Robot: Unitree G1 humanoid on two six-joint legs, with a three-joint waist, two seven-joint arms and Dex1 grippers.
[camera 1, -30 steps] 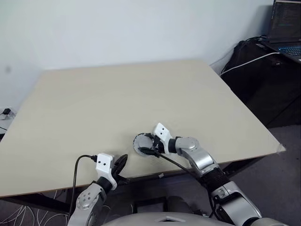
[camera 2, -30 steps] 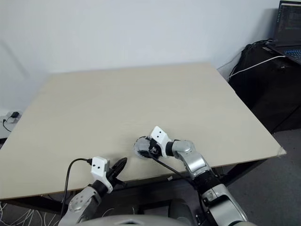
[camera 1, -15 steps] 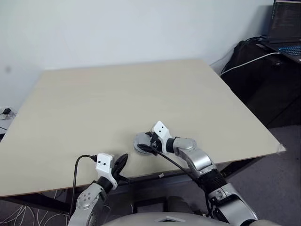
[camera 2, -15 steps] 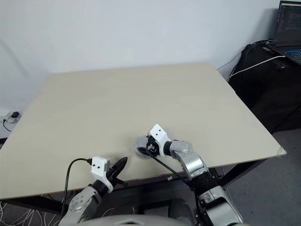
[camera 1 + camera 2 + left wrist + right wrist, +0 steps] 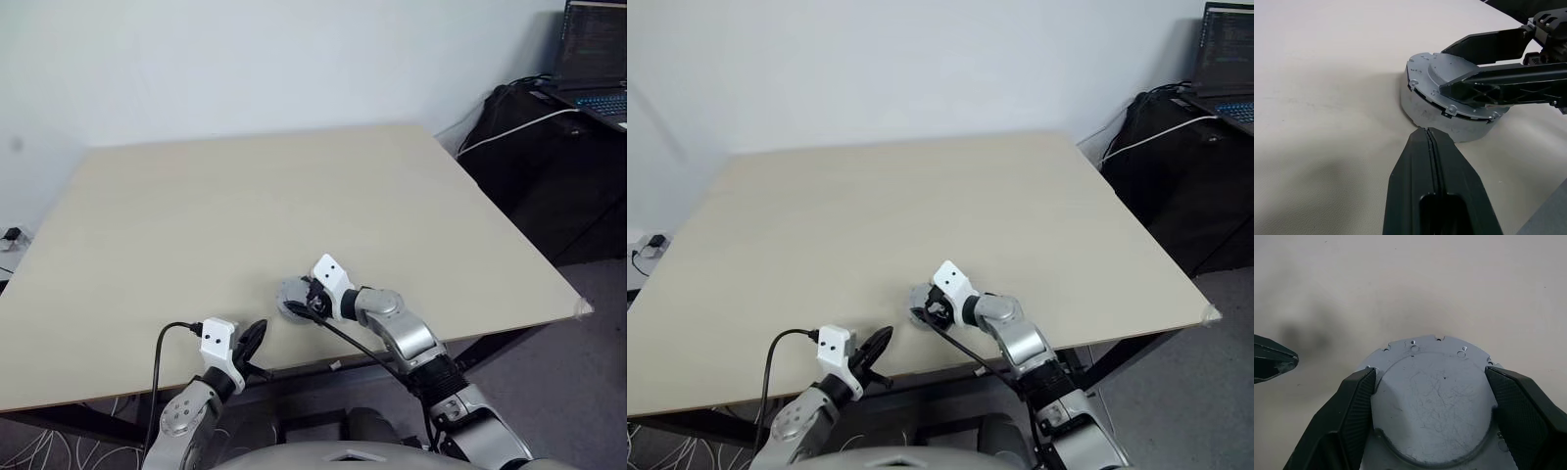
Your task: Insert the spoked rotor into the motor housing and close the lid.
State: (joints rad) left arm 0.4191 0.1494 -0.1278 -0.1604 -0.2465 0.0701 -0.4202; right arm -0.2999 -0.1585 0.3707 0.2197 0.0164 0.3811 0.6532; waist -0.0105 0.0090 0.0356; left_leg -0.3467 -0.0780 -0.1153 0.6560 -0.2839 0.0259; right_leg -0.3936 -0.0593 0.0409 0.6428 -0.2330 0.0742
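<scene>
The motor housing (image 5: 1449, 115) is a thick silver-grey round body standing near the table's front edge. The lid (image 5: 1432, 401) lies on top of it, with its raised round centre facing up. My right gripper (image 5: 294, 297) reaches over it from the right, its two black fingers (image 5: 1354, 406) pressed against opposite sides of the lid's raised centre. My left gripper (image 5: 253, 338) is shut and empty, hovering at the table's front edge just short of the housing, its tip (image 5: 1426, 131) pointing at the housing wall. The spoked rotor is hidden.
The beige table (image 5: 245, 196) stretches wide behind the housing. Its front edge runs just under both grippers. At the back right, a black desk carries a laptop (image 5: 593, 59) and a white cable (image 5: 509, 127).
My right wrist has turned a little and the forearm has swung slightly, with the fingers staying at the lid. The left arm has not moved.
</scene>
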